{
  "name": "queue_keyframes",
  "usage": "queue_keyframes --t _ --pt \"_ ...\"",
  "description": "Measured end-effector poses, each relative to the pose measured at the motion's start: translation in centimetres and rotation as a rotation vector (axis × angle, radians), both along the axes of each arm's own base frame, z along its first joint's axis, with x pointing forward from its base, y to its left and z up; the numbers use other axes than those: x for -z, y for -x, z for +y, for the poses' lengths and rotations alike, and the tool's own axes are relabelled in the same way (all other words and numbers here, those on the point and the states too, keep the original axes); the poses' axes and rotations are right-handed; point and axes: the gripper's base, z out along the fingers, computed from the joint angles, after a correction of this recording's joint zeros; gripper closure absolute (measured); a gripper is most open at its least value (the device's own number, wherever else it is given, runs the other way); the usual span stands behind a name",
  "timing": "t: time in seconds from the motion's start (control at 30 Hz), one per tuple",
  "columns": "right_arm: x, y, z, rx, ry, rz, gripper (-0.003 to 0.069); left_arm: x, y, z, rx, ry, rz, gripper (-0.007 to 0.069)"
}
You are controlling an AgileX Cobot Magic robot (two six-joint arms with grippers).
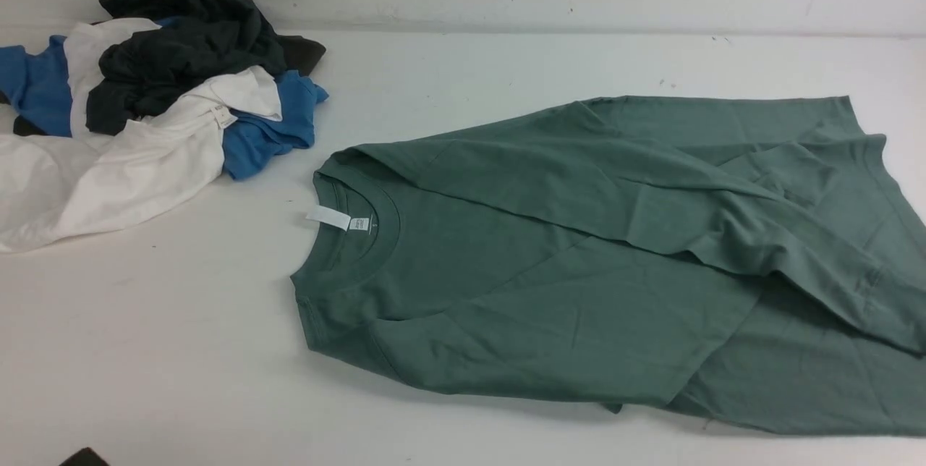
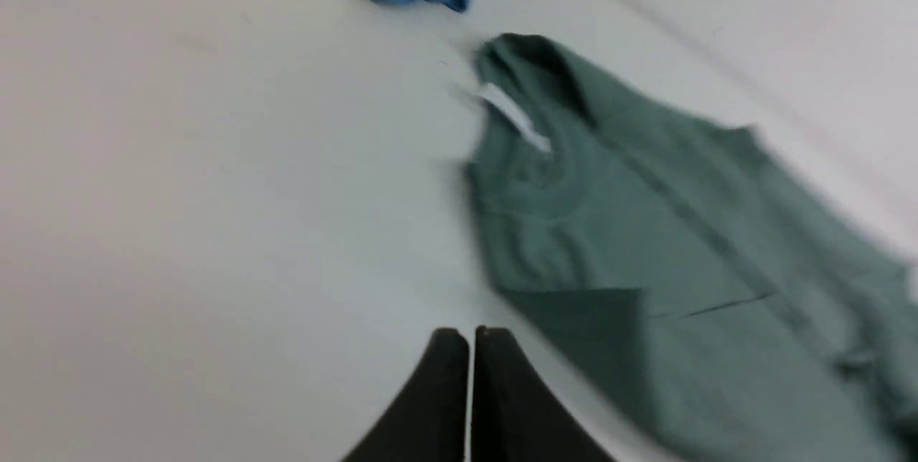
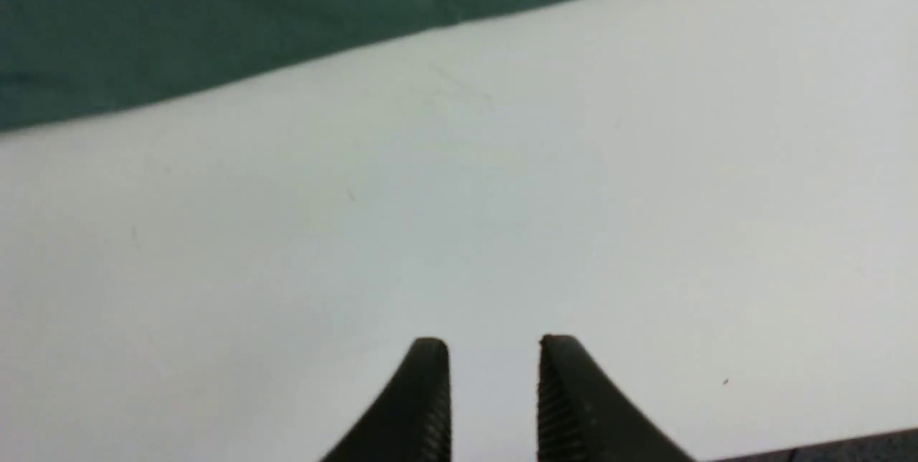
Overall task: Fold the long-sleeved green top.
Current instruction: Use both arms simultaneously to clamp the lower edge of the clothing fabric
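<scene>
Green long-sleeved top [image 1: 550, 270] lies flat on counter [image 1: 181, 350], sleeves folded across body. Left claw [image 2: 471, 336] pressed together, empty; top's shoulder just ahead, probably not touching (blurred view). Right claw [image 3: 495, 347] slightly spread, empty, over bare counter, top's edge ahead. Clothes pile [image 1: 145, 104] well beyond left claw.

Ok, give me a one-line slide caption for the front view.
Green top on the white table, a sleeve laid across its body, collar toward a pile of blue, white and dark clothes.
</scene>
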Motion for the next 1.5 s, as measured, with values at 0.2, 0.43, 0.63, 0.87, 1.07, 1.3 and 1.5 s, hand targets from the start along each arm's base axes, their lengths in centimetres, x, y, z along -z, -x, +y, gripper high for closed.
queue_keyframes --t 0.2,0.43,0.63,0.87,1.07,1.3,1.5 --pt "-2.5 1.8 0.8 0.010 -0.012 -0.193 0.0667 -1.3 -0.3 0.2 -0.075 0.289 -0.078 0.0625" --pt "-3.4 2.4 1.7 -0.037 -0.071 -0.259 0.0673 -6.0 0.3 0.0 -0.029 0.292 -0.214 0.0629" --pt "-3.5 2.3 2.3 -0.075 -0.107 -0.271 0.0673 -9.6 -3.3 -1.9 0.236 -0.033 0.044 0.0629" --pt "-3.5 2.2 2.3 -0.082 -0.102 -0.283 0.0673 -6.4 -12.2 -3.3 0.701 -0.252 0.582 0.0629" --pt "-3.5 2.1 2.3 -0.090 -0.098 -0.286 0.0673 -3.5 -15.8 -4.9 0.805 -0.230 0.712 0.0629" --pt "-3.6 2.0 2.2 -0.087 -0.092 -0.305 0.0673 -5.1 -17.4 -8.4 0.814 -0.294 0.646 0.0608" --pt "-3.6 2.0 2.2 -0.087 -0.091 -0.308 0.0673 -6.0 -19.0 -10.3 0.804 -0.366 0.634 0.0507"
